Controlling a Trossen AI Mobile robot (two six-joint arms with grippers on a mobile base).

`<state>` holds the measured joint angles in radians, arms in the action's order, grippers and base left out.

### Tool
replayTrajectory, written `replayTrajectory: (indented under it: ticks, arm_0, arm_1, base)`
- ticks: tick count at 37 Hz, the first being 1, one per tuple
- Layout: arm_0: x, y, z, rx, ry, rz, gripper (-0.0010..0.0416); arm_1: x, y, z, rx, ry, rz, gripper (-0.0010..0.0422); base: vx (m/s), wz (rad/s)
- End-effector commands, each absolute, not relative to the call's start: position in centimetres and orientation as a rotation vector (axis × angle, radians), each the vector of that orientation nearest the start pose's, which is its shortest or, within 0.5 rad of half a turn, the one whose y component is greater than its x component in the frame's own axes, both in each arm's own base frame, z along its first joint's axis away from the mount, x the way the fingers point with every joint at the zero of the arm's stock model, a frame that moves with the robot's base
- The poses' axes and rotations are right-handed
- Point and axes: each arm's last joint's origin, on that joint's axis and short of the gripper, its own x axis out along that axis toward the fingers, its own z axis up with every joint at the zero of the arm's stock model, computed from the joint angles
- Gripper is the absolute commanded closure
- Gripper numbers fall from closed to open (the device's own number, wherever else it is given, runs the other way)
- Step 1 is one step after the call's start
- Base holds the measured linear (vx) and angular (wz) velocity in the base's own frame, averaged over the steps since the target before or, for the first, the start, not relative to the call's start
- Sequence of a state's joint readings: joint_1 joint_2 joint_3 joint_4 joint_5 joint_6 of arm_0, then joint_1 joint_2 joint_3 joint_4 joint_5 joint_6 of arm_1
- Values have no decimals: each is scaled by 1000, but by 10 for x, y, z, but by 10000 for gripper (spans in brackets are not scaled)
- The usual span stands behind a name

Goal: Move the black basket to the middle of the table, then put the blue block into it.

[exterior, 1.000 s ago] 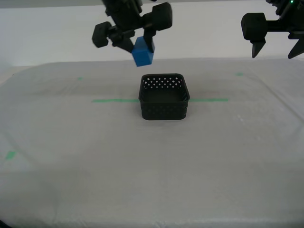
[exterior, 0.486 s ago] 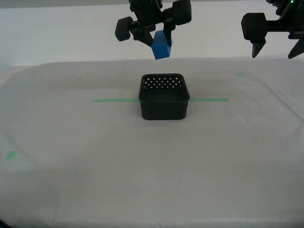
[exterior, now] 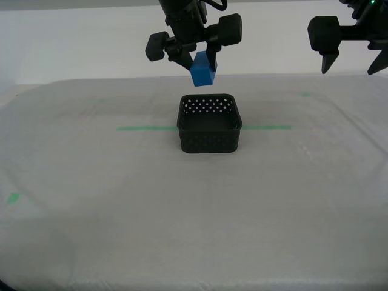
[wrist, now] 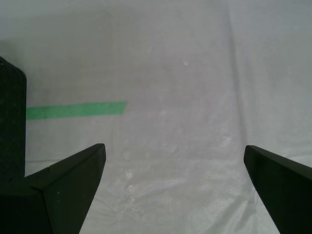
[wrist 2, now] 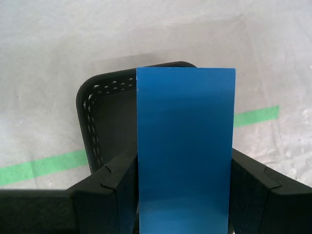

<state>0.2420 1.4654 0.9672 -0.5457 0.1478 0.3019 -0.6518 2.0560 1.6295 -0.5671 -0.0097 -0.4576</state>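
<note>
The black basket (exterior: 209,124) stands upright on the table (exterior: 182,212), on the green tape line at mid-table. My second gripper (exterior: 199,68) is shut on the blue block (exterior: 202,71) and holds it in the air just above the basket's far rim. In the second wrist view the block (wrist 2: 185,146) fills the space between the fingers (wrist 2: 112,190), with the basket (wrist 2: 105,107) below it. My first gripper (exterior: 350,70) hangs open and empty at the exterior view's upper right, above bare cloth (wrist: 175,161).
A thin green tape line (exterior: 145,128) runs across the table on both sides of the basket and shows in the first wrist view (wrist: 73,110). Small green marks lie at the exterior view's far right (exterior: 306,94) and near left (exterior: 12,197).
My second gripper has carried the blue block toward the exterior view's right, to above the basket, then lowered it slightly. The first gripper and the basket have not moved.
</note>
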Motion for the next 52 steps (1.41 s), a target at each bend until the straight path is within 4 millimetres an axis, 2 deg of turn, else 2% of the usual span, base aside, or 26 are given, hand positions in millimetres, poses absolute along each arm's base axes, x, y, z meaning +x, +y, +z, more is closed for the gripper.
replayTrajectory:
  ticks: [1, 13, 19, 22, 38, 46, 52]
  arm_0:
    - [277, 64, 218, 72, 1023, -73, 7]
    - [277, 64, 218, 72, 1023, -73, 7]
    - [277, 64, 218, 72, 1023, -73, 7]
    - [277, 64, 218, 72, 1023, -73, 7]
    - [277, 64, 218, 72, 1023, -73, 7]
    - [277, 64, 218, 72, 1023, -73, 7]
    - [277, 64, 218, 72, 1023, -73, 7]
  arm_1:
    - [351, -268, 205, -71, 1070, -347, 412]
    - [346, -263, 187, -51, 1109, -329, 412]
    - [345, -263, 186, -46, 1112, -331, 405]
    - [345, -263, 186, -46, 1111, -331, 382]
    - [345, -264, 186, -46, 1111, -332, 205]
    - [345, -264, 186, -44, 1111, -333, 147]
    - [345, -264, 186, -39, 1111, -337, 127]
  base:
    - [0, 0]
    - [0, 0]
    - [0, 0]
    - [0, 0]
    - [0, 0]
    - [0, 0]
    - [0, 0]
